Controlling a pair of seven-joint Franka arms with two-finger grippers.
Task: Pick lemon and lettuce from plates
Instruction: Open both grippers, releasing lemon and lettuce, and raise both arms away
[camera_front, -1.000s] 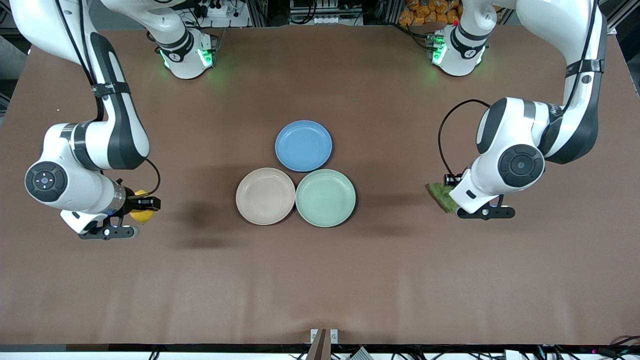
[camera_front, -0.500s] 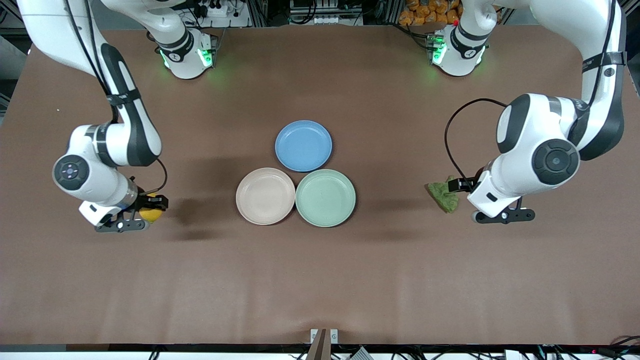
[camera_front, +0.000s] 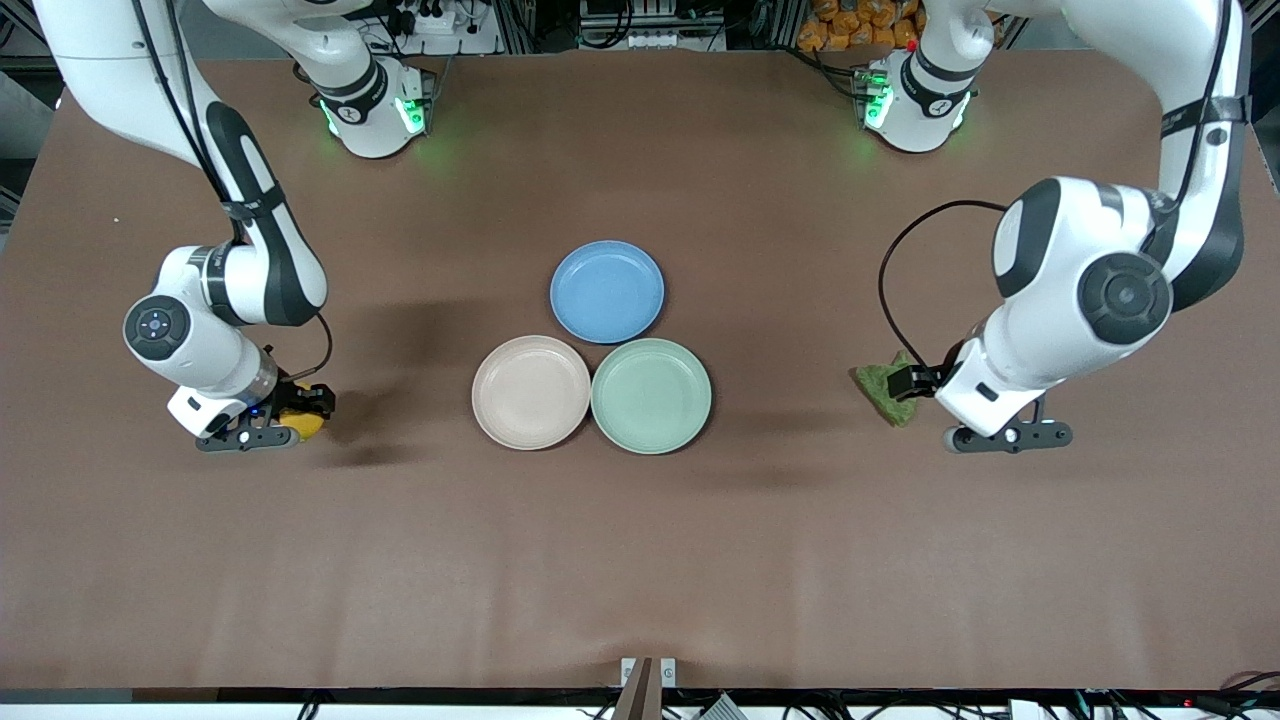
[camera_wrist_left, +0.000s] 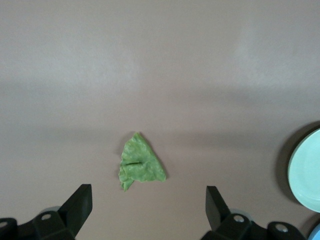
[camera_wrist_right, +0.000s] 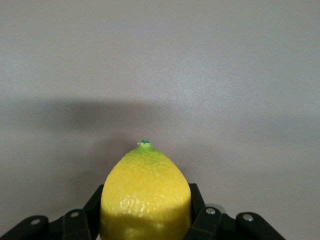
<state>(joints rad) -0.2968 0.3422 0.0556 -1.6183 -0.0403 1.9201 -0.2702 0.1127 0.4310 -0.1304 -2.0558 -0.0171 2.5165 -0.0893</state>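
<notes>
1. The right gripper (camera_wrist_right: 145, 227), low over the brown table (camera_front: 640, 560) at the right arm's end, has its fingers pinching the small oval yellow lemon (camera_wrist_right: 145, 195).
2. The left gripper (camera_wrist_left: 149, 210) hangs with fingers spread over the wrinkly green lettuce piece (camera_wrist_left: 140, 164), which lies loose on the table.
3. The beige-pink plate (camera_front: 530, 391) and mint-green plate (camera_front: 651, 395) sit bare at centre.
4. Judgement: lower the lemon until it touches before releasing, or it may roll.

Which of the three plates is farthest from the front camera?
The blue plate. It sits higher in the front view than the beige-pink plate and mint green plate, which lie side by side.
</notes>
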